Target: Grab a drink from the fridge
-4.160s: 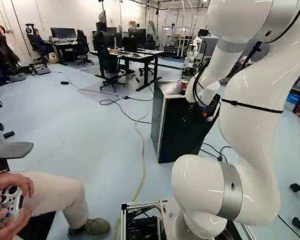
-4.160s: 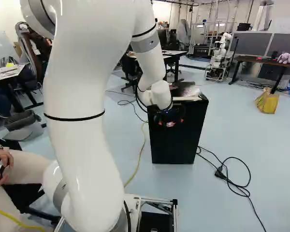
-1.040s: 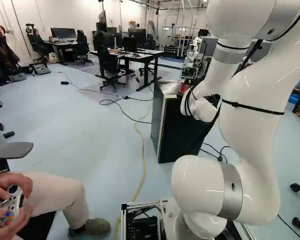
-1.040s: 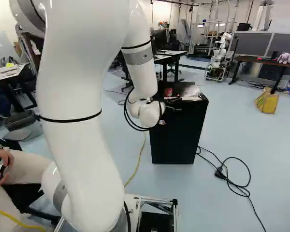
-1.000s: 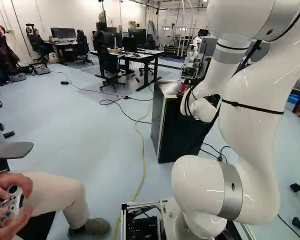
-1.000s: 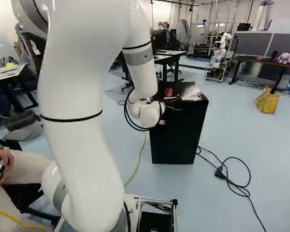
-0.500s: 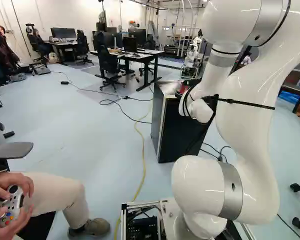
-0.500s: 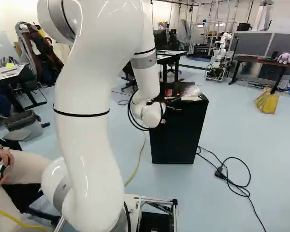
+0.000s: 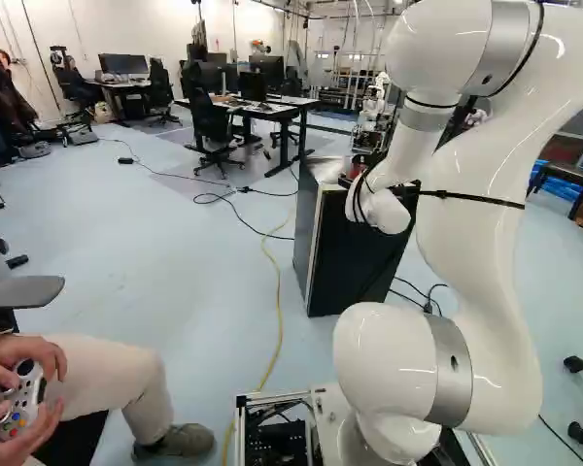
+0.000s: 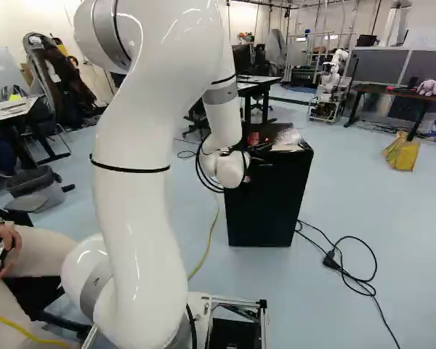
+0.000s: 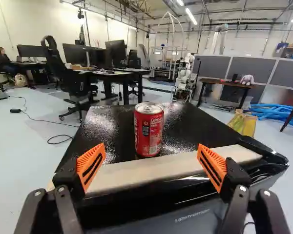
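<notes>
The red metal drink can [image 11: 149,130] stands upright on top of the black box-shaped fridge [image 10: 269,207], just behind the pale strip along its front edge. At that edge of the fridge, the black two-fingered gripper [image 10: 259,150] has its orange pads [image 11: 91,166] spread wide, with the can ahead of the gap, untouched.

We take this for a robotics lab that doubles as an office; a white robot arm [image 9: 476,262] rises from its base, and another robot [image 11: 185,73] stands farther off; there are desks [image 9: 282,112] with monitors [image 9: 123,64] and office chairs [image 9: 211,121]; we see grey partitions [image 11: 254,70], cables [image 9: 278,311] trailing over the pale floor [image 9: 175,262], and strip lights [image 11: 191,16] overhead.
</notes>
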You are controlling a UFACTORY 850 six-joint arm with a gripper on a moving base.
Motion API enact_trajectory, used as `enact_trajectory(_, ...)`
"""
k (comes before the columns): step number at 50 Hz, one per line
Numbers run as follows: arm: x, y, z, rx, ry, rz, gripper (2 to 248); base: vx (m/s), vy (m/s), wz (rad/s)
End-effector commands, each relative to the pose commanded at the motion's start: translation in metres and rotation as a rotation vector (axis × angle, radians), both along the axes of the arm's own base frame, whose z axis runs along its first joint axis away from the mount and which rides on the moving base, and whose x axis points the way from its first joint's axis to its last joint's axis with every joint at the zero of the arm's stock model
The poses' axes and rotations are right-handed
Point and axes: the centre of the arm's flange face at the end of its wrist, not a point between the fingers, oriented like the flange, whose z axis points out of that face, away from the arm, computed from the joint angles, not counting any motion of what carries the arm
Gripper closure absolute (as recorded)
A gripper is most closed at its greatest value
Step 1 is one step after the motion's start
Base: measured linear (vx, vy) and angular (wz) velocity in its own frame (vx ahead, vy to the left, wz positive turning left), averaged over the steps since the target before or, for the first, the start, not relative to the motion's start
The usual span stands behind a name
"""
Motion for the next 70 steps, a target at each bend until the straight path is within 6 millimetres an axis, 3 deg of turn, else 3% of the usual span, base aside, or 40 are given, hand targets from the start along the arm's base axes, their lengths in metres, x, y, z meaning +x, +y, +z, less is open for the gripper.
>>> enact_trajectory(55, 0.069, -0.008, -0.013, -0.013, -0.036, 0.021, 3, 0.000, 0.000, 0.000)
enact_trajectory(70, 0.075, -0.009, -0.014, -0.014, -0.040, 0.022, 3, 0.000, 0.000, 0.000)
